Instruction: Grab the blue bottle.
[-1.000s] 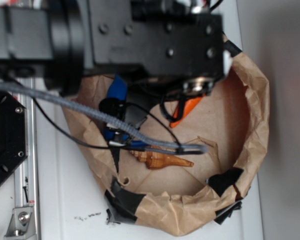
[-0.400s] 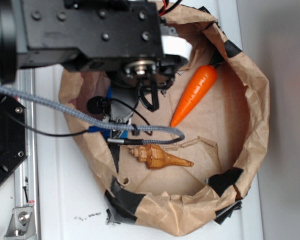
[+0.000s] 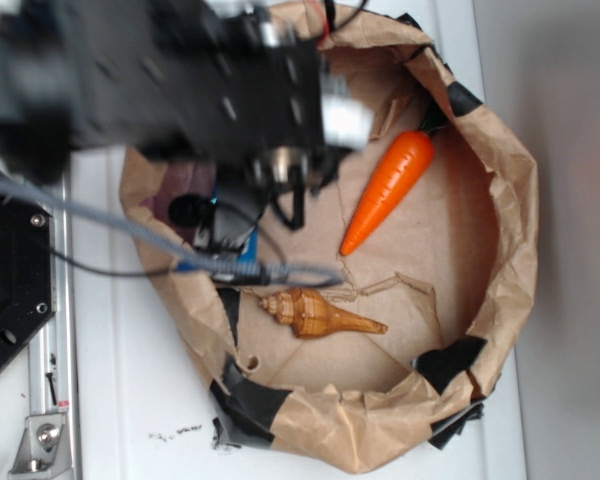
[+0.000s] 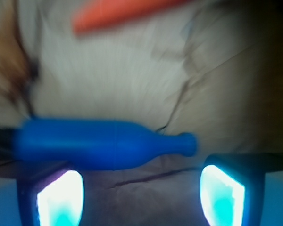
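Blue bottle (image 4: 104, 143) lying on its side at nine o'clock in the paper-lined basket (image 3: 510, 230), neck rightward (wrist view); gripper (image 4: 140, 193) just short of it, fingers spread wide for straddling; carrot (image 3: 388, 190) at two o'clock.

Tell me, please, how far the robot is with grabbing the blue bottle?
Done: the gripper is over the paper basket, lined up near the blue bottle. In hand: nothing; the fingers are apart and the bottle lies just beyond them. Left: advance, close, lift.
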You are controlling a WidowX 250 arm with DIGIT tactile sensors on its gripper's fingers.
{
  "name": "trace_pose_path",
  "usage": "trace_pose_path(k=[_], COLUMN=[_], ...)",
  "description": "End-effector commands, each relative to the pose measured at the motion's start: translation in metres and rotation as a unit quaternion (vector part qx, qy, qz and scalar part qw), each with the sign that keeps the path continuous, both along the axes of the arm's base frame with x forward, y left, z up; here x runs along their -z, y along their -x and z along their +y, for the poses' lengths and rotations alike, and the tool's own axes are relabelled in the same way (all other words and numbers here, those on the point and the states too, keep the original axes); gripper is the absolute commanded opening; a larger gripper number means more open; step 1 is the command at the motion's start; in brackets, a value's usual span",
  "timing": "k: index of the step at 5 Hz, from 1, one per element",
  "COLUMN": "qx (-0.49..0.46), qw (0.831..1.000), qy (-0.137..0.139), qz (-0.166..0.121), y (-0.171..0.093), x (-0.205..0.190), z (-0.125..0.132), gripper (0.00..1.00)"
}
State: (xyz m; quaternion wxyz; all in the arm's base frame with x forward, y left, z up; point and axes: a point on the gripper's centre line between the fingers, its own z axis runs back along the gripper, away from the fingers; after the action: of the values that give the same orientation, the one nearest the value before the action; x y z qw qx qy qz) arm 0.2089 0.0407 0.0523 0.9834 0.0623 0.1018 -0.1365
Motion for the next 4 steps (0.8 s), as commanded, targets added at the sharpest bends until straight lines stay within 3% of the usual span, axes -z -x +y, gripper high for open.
trace_pose_path(k=[1,2,3,4], qx=[0.163,0.2,0.156,0.113], qw=[0.985,0.977,0.986,0.993], qy=[-0.009,-0.014,-0.02,0.01], qz=[0.057,0.068,0.049,0.02], y=[0.014,0.026,0.006,-0.018], x=[0.039,0.057,0.048,0.019], z=[-0.036,-0.037,-0.02,-0.004], gripper=[1.0,1.0,1.0,1.0])
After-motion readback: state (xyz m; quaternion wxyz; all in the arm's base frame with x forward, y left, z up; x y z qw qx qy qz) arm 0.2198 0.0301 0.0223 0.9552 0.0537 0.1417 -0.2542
